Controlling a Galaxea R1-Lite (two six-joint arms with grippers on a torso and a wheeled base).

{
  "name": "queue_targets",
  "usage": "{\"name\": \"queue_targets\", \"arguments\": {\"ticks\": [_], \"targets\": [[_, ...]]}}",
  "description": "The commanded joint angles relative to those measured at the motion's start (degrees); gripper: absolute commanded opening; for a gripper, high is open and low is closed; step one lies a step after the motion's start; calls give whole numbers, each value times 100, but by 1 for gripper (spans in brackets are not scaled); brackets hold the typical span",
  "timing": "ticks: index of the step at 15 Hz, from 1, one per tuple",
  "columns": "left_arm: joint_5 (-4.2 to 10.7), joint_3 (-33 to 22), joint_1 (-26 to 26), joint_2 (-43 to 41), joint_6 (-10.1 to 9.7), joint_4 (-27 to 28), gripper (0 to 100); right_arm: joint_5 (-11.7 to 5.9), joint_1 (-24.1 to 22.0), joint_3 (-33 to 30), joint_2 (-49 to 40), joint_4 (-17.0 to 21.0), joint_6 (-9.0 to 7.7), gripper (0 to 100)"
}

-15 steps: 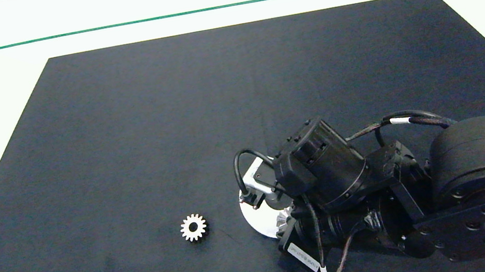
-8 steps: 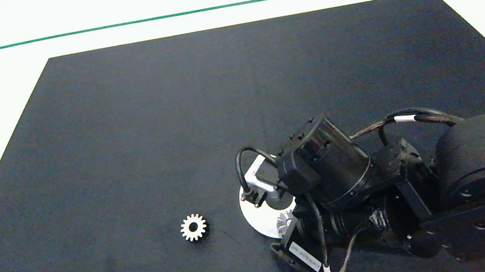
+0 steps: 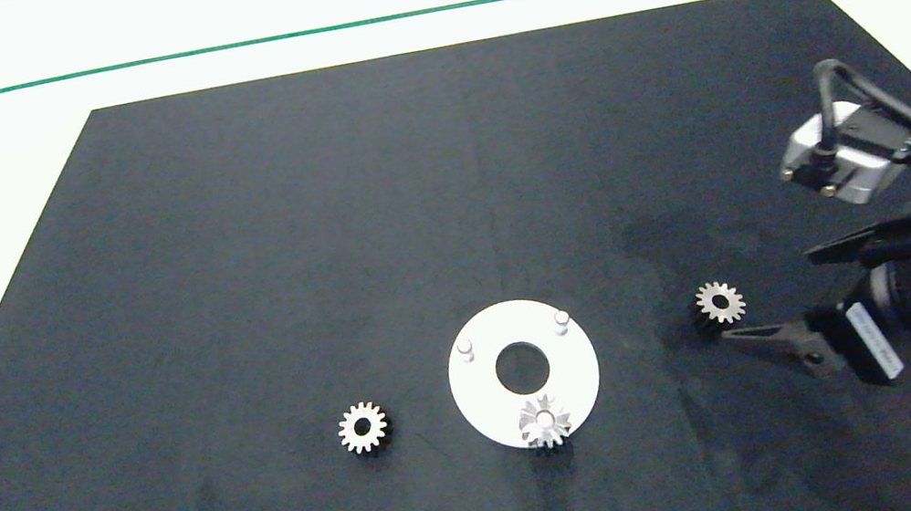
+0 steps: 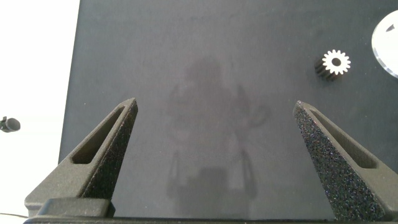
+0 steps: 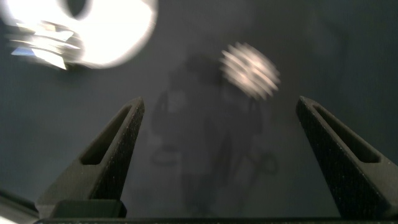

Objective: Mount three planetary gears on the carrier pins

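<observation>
White disc [image 3: 571, 366] lies flat on the black mat [image 3: 320, 222] covering the counter, near the front, about centre. Three pegs on it: two bare ones [image 3: 464, 346] [image 3: 560, 317] on the far side of the centre hole; the nearest peg carries a gear [image 3: 544, 422] at the disc's front edge.

Second gear [image 3: 364, 427] flat on the mat, left of the disc, apart from it. Third gear [image 3: 720, 302] flat on the mat, right of the disc, well clear.

Right hand [image 3: 773, 298] comes in from the right edge, fingers spread wide, holding nothing; the third gear sits just off its fingertips [image 3: 742, 337], not touching.

Left hand [image 4: 214, 115] out of the overhead view; its own camera shows it wide open and empty over bare mat, second gear [image 4: 336, 62] ahead.
</observation>
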Motion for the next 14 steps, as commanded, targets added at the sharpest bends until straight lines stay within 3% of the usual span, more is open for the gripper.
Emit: {"name": "queue_targets", "arguments": {"ticks": [1, 2, 4, 7, 9, 14], "targets": [[8, 4, 2, -79, -2, 18, 100, 623, -1326, 868, -711, 16, -37, 100], [8, 4, 11, -79, -2, 18, 100, 764, -1361, 912, -694, -72, -19, 100], [8, 4, 11, -79, -2, 18, 100, 808, -1343, 921, -579, -177, -28, 100], [8, -13, 11, -79, -2, 18, 100, 817, -1238, 912, 185, -959, -37, 100], [8, -13, 11, -62, -2, 18, 100, 1028, -1194, 912, 590, -1337, -37, 100], [8, -40, 2, -27, 7, 18, 100, 1080, -948, 877, 1064, -1794, -28, 100]]}}
